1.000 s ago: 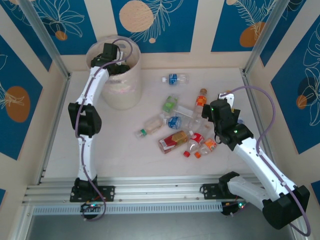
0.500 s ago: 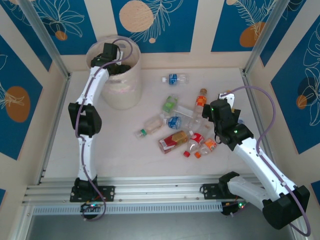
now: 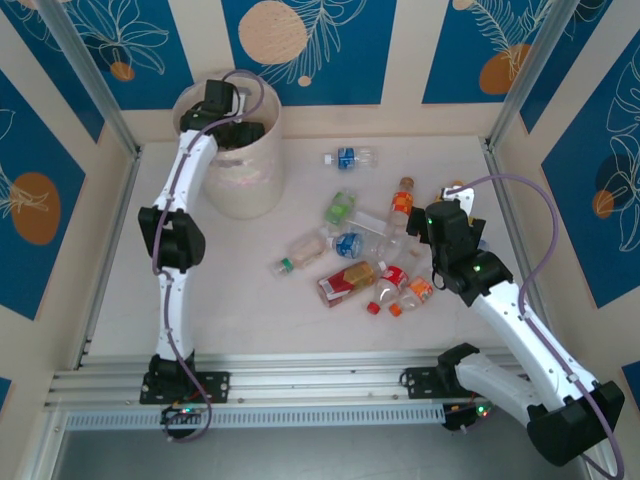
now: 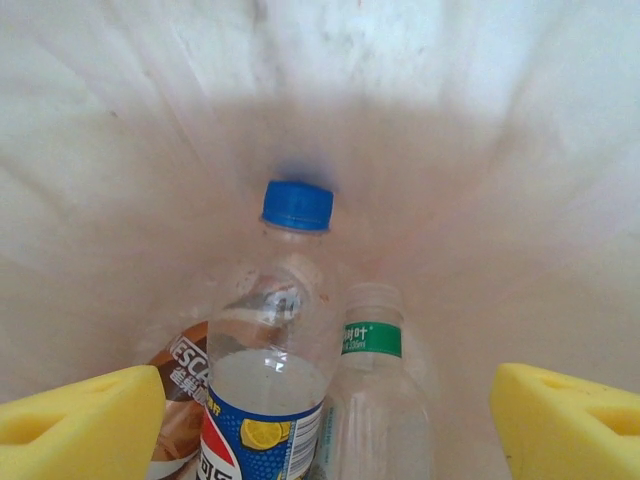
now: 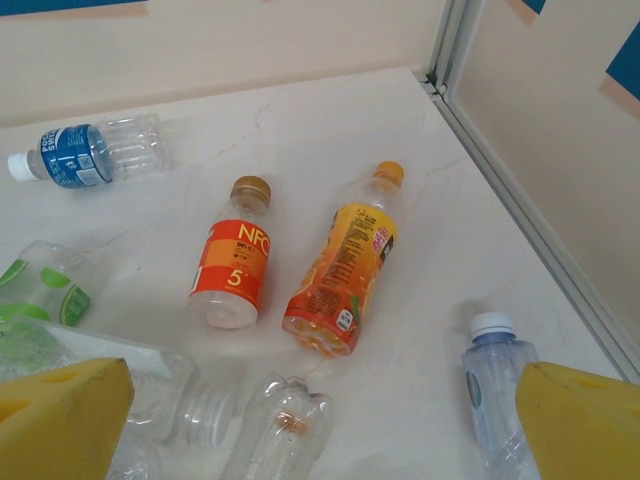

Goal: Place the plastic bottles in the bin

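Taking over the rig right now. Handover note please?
Left gripper: jaws open, empty, pointing down into the bin.
Right gripper: jaws open, empty, above the loose bottles on the right of the table.
Done: at least three binned bottles.
Left: about a dozen loose bottles, mostly clustered centre-right; one blue-label bottle lies apart at the far side.

We saw the pale bin [image 3: 245,185] upright far left, a blue-capped bottle [image 4: 272,330] inside, other bottles [image 3: 350,282] lying scattered to its right
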